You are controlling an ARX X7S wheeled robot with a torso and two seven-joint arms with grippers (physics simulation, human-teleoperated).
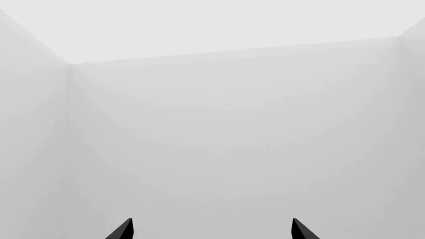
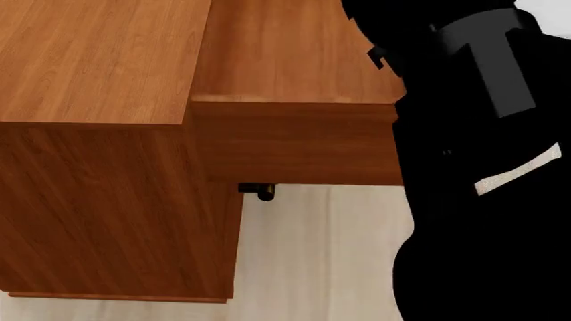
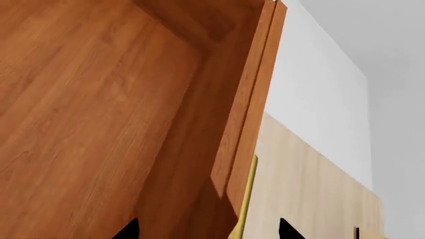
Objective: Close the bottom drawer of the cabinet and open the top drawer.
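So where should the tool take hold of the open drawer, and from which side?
By the brass handle on the open drawer's front panel, coming from the front, outside the drawer. The bar runs along the panel and seems to stand clear of it, so fingers can close across it. The right tool is open and has not yet taken hold of it.

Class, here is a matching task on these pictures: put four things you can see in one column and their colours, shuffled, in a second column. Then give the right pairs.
Things:
1. drawer handle
2. right arm
3. floor
4. cabinet

Colours:
A. black
B. reddish-brown wood grain
C. brass yellow
D. pale cream

Pairs: 1-C, 2-A, 3-D, 4-B
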